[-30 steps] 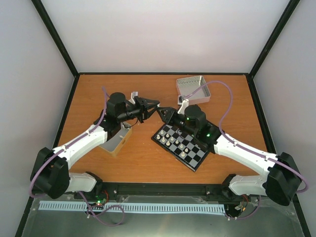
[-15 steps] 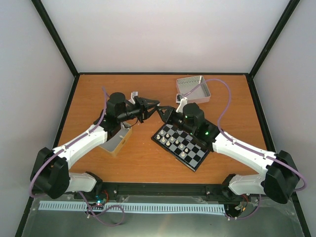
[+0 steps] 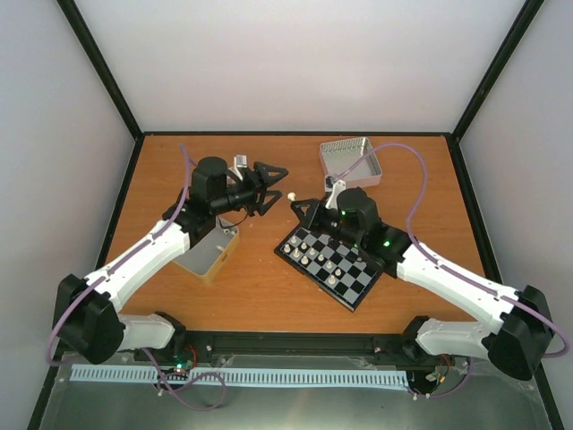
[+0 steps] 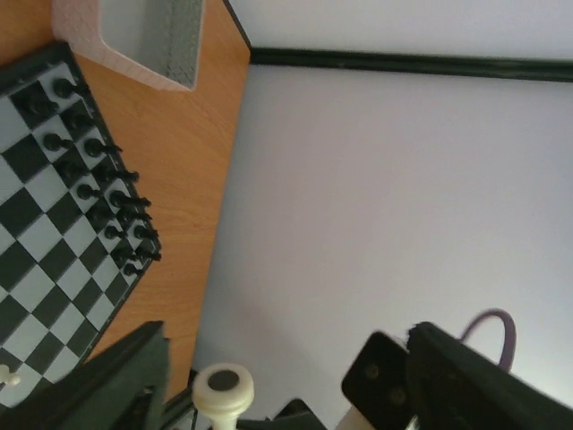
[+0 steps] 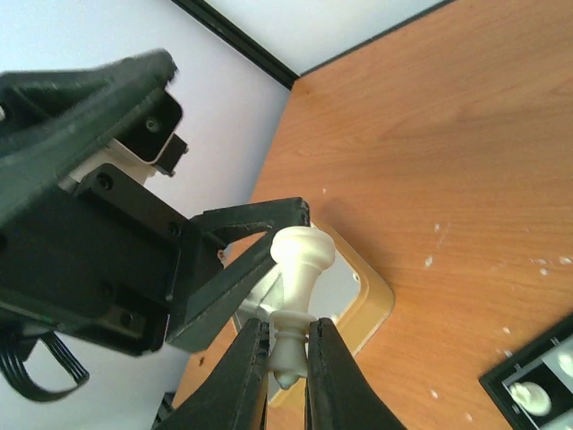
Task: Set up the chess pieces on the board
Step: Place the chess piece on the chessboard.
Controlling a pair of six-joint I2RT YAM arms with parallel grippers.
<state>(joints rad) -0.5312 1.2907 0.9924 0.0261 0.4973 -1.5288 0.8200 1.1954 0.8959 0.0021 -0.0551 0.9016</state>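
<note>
The right end effector (image 5: 285, 345) pinches a cream-white chessman (image 5: 300, 264) by its narrow end, in the air above the desk (image 3: 260, 287), just beyond the far corner of the board (image 3: 356, 279). The left end effector (image 3: 269, 184) stands spread, its fingers flanking the piece's wide end without gripping. The pinch looks thin: a brush from those spread fingers could twist the chessman loose and drop it onto the desk.

Seen from high above the near edge, looking down across the whole desk (image 3: 260, 287). Seen also from each wrist, close in and tilted, pointed toward each other. Overlapping on the board (image 3: 354, 279) in all three.
</note>
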